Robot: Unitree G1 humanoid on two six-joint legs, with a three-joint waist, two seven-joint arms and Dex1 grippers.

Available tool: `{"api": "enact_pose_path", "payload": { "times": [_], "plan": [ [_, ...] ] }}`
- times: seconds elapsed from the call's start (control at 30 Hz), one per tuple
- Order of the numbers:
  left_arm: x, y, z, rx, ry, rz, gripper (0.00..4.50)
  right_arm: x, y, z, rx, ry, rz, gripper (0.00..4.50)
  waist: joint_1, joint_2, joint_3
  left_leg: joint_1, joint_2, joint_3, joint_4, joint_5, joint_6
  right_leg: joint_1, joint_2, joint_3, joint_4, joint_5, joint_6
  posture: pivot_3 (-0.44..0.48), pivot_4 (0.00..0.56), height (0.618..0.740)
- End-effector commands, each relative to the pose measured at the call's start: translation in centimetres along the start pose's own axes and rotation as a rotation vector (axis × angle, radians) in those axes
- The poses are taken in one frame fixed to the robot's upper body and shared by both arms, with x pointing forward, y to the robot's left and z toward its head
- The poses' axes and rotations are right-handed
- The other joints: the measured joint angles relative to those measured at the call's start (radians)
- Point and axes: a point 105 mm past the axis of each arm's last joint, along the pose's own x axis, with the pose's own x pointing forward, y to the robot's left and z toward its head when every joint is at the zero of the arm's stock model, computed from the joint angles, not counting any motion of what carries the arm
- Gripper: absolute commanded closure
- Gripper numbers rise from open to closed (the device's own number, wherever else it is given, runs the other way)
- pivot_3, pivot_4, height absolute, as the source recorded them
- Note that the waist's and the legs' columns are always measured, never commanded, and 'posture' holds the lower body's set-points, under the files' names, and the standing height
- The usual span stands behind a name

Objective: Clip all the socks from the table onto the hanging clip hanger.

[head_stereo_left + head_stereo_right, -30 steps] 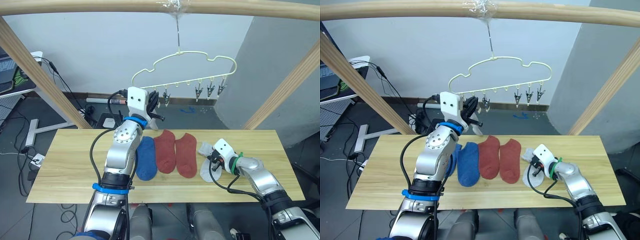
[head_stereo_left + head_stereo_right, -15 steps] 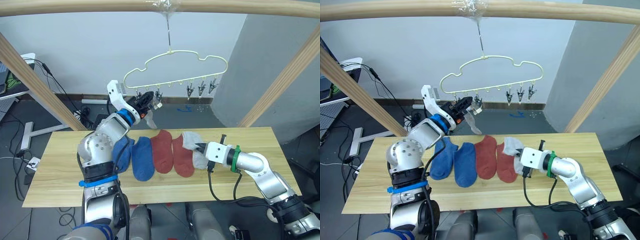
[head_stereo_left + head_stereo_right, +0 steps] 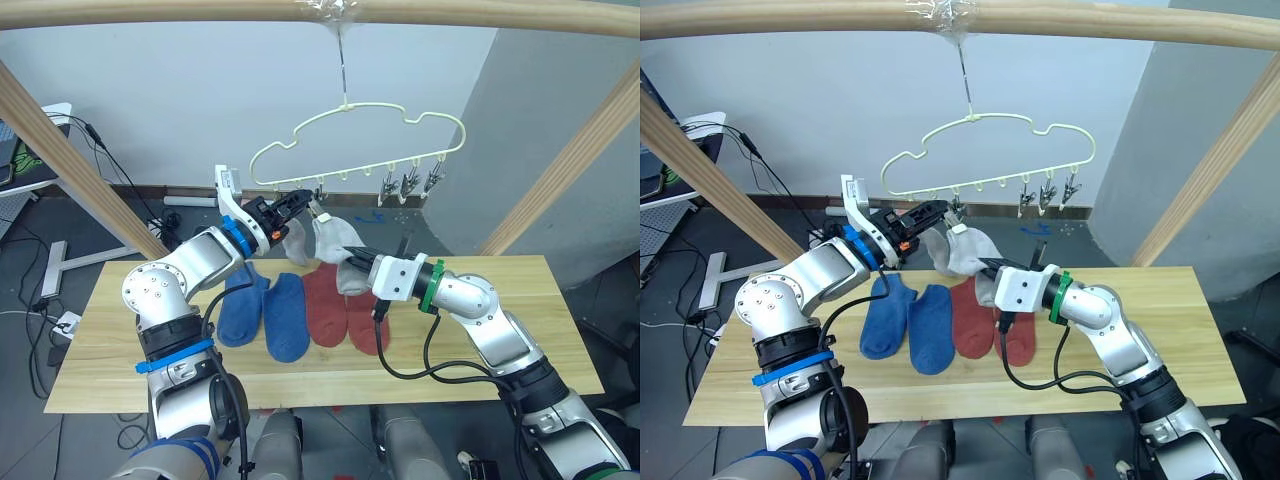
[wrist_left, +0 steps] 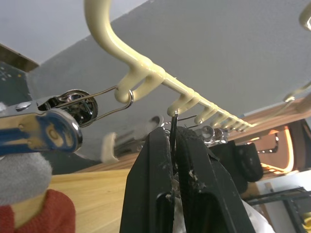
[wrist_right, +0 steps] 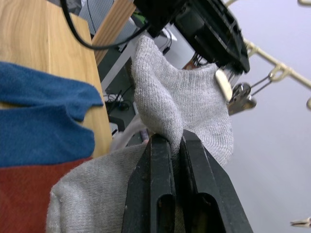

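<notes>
Wooden pole (image 3: 80, 165) flanking hanger (image 3: 360, 135)

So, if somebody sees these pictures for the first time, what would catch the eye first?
Probably the grey sock held up above the table by the right gripper, just below the pale yellow clip hanger. The left gripper is shut on one of the hanger's clips. On the table below, two blue socks and two red socks lie side by side.

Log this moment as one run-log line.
left gripper: shut on clip | right gripper: shut on grey sock, raised to clip hanger | four socks on table
</notes>
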Motion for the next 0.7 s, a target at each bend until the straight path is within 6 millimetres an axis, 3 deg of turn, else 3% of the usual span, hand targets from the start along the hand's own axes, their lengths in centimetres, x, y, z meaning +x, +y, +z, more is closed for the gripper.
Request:
{"api": "enact_pose_path", "payload": {
  "times": [0.03,0.5,0.7],
  "plan": [
    [-0.21,0.22,-0.69,-0.007,0.028,0.011,4.5,0.2,-0.65,0.83,-0.034,-0.038,-0.013,4.45,0.0,0.0,0.0,0.0,0.0,0.0,0.0,0.0,0.0,0.0,0.0,0.0,0.0,0.0,0.0,0.009,0.24,0.74],
    [-1.04,0.17,-0.9,0.048,0.048,0.009,4.5,-0.09,-1.27,0.22,-0.016,-0.023,-0.029,4.45,0.0,0.0,0.0,0.0,0.0,0.0,0.0,0.0,0.0,0.0,0.0,0.0,0.0,0.0,0.0,0.012,0.229,0.74],
    [-1.06,0.09,-0.84,0.046,0.044,-0.004,2.59,-0.04,-1.42,0.42,-0.019,-0.03,-0.032,4.5,0.002,0.0,0.0,-0.001,0.0,0.0,0.0,0.0,0.0,0.0,0.0,0.0,0.0,0.0,0.0,0.011,0.23,0.74]
  ]
}}
